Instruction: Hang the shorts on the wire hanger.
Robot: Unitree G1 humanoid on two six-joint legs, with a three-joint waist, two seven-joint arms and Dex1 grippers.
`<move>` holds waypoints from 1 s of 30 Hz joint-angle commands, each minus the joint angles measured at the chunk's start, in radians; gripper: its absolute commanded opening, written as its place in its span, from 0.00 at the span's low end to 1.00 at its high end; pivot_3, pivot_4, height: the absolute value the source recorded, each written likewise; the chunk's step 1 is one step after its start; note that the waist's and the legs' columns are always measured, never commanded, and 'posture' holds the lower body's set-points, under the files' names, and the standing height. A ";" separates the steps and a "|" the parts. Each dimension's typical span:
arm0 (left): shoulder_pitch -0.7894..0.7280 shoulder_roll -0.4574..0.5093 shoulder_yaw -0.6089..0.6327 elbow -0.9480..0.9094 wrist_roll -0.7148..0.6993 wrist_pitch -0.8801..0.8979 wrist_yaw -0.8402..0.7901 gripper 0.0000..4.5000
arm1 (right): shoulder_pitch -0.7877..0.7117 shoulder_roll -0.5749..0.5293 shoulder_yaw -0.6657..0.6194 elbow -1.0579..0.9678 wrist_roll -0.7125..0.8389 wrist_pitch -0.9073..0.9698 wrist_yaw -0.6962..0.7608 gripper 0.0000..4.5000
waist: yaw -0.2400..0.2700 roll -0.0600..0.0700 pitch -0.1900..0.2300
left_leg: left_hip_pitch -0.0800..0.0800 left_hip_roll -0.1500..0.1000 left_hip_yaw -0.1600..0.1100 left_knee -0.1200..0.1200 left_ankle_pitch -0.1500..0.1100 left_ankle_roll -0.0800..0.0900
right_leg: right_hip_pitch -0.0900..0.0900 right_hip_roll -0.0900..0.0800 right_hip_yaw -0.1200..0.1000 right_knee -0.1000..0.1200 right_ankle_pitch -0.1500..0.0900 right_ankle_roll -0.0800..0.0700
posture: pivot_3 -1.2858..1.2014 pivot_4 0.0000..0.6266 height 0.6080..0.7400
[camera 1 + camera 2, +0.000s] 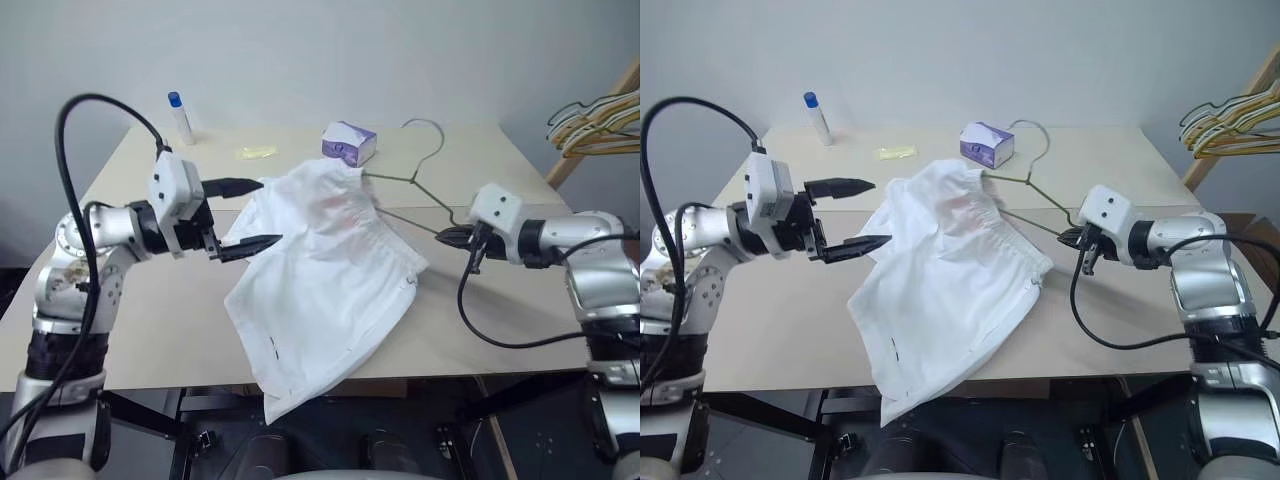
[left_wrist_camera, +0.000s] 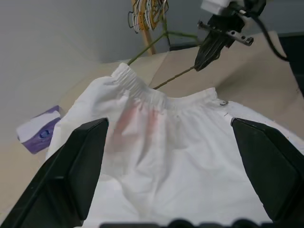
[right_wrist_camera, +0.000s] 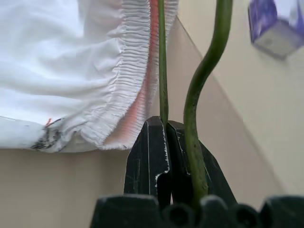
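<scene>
Left gripper (image 1: 240,215) held level beside the shorts (image 1: 325,275), pointing across at them from their left edge, fingers spread wide with nothing between, one black finger above the other; in the left wrist view both fingers (image 2: 71,171) frame the white cloth without touching it. Right gripper (image 1: 452,237) reaching in from the right of the shorts, tipped slightly downward, jaws pinched tight on the wire hanger (image 1: 415,180); in the right wrist view the thin olive wire (image 3: 162,61) runs straight down into the closed fingertips, a second, thicker-looking strand of the same hanger passing just beside them. Shorts: white thin cloth with a faint pink blush near the gathered elastic waistband (image 2: 142,88), lying spread on the table (image 1: 500,150), waistband toward the hanger, one leg corner drooping over the table's near edge. Hanger partly tucked under the waistband, its hook curving up behind the shorts, near the small purple-white box (image 1: 348,142). Beyond the shorts, a white bottle with blue cap (image 1: 180,117) and a small yellowish scrap (image 1: 256,152). Well to the right of the shorts, a bunch of yellow and white hangers (image 1: 598,122). Count: two grippers, one pair of shorts, one wire hanger, one box, one bottle.
</scene>
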 commanded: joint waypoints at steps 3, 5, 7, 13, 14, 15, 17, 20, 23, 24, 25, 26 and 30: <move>-0.122 -0.005 -0.040 0.117 0.083 -0.171 -0.073 0.99 | 0.019 -0.067 0.018 -0.212 -0.022 0.007 0.011 0.00 | 0.001 0.000 0.000 | -0.001 0.000 0.001 0.001 0.000 0.000 | 0.000 0.000 -0.001 0.000 0.000 0.000 | 0.56 0.00 1.00; -0.141 -0.015 -0.061 0.142 0.098 -0.210 -0.102 0.99 | 0.026 -0.086 0.021 -0.259 -0.007 0.034 0.025 0.00 | 0.000 0.000 0.000 | -0.002 0.000 0.001 0.001 0.000 0.000 | 0.000 0.000 -0.001 -0.001 0.000 0.000 | 0.56 0.00 1.00; -0.158 -0.029 -0.093 0.181 0.125 -0.260 -0.135 0.99 | 0.034 -0.103 0.023 -0.297 0.011 0.050 0.042 0.00 | 0.000 0.000 0.000 | -0.002 0.000 0.001 0.001 0.000 0.000 | 0.000 0.000 -0.001 -0.001 0.000 0.000 | 0.56 0.00 1.00; -0.206 -0.076 -0.183 0.320 0.206 -0.396 -0.223 0.99 | 0.044 -0.121 0.014 -0.358 0.062 0.104 0.066 0.00 | -0.004 0.000 0.000 | -0.003 0.000 0.001 0.003 0.000 0.000 | 0.000 0.000 -0.001 -0.001 0.000 0.000 | 0.55 0.00 1.00; -0.219 -0.086 -0.196 0.351 0.232 -0.433 -0.220 0.99 | 0.044 -0.124 0.011 -0.364 0.072 0.113 0.070 0.00 | -0.005 0.000 0.000 | -0.003 0.000 0.001 0.004 0.000 0.000 | 0.000 0.000 -0.001 0.000 0.000 0.000 | 0.55 0.00 1.00; -0.237 -0.101 -0.213 0.388 0.253 -0.461 -0.225 0.99 | 0.045 -0.129 0.004 -0.375 0.092 0.129 0.079 0.00 | -0.005 0.000 0.000 | -0.003 0.000 0.001 0.004 0.000 0.000 | 0.000 0.000 -0.001 0.000 0.000 0.000 | 0.55 0.00 1.00; -0.263 -0.122 -0.244 0.445 0.285 -0.504 -0.242 0.99 | 0.042 -0.136 -0.009 -0.393 0.126 0.159 0.090 0.00 | -0.006 0.000 0.000 | -0.003 0.000 0.001 0.005 0.000 0.001 | 0.000 0.000 -0.001 0.000 0.000 0.000 | 0.55 0.00 1.00; -0.286 -0.137 -0.263 0.497 0.311 -0.546 -0.259 0.91 | 0.040 -0.148 -0.015 -0.408 0.149 0.180 0.090 0.00 | -0.008 0.000 0.000 | -0.004 0.000 0.001 0.005 -0.001 0.001 | 0.000 0.000 -0.002 0.000 0.000 0.000 | 0.54 0.00 1.00; -0.298 -0.149 -0.267 0.526 0.304 -0.563 -0.289 0.73 | 0.044 -0.159 -0.026 -0.424 0.179 0.203 0.090 0.00 | -0.017 0.000 0.000 | -0.005 0.000 0.001 0.006 -0.001 0.002 | -0.001 0.000 -0.002 -0.001 0.000 0.000 | 0.54 0.00 1.00; -0.300 -0.151 -0.268 0.531 0.300 -0.567 -0.303 0.66 | 0.045 -0.162 -0.030 -0.428 0.191 0.212 0.091 0.00 | -0.019 0.000 0.000 | -0.006 0.000 0.001 0.007 -0.001 0.002 | -0.001 0.000 -0.002 -0.001 0.000 0.000 | 0.54 0.00 1.00; -0.300 -0.151 -0.267 0.533 0.297 -0.569 -0.315 0.58 | 0.047 -0.166 -0.033 -0.433 0.199 0.219 0.090 0.00 | -0.021 0.000 0.000 | -0.006 0.000 0.001 0.007 -0.001 0.002 | -0.001 0.000 -0.002 -0.001 0.000 0.000 | 0.54 0.00 1.00; -0.299 -0.152 -0.266 0.535 0.297 -0.572 -0.322 0.49 | 0.048 -0.168 -0.035 -0.436 0.205 0.224 0.089 0.00 | -0.023 0.000 0.000 | -0.007 0.001 0.000 0.008 -0.001 0.002 | -0.001 0.000 -0.002 -0.001 0.000 0.000 | 0.54 0.00 1.00; -0.301 -0.157 -0.257 0.540 0.294 -0.569 -0.332 0.22 | 0.051 -0.176 -0.038 -0.441 0.224 0.235 0.085 0.00 | -0.027 0.000 0.000 | -0.007 0.001 0.000 0.008 -0.001 0.002 | -0.001 0.000 -0.003 0.000 0.000 0.000 | 0.53 0.00 1.00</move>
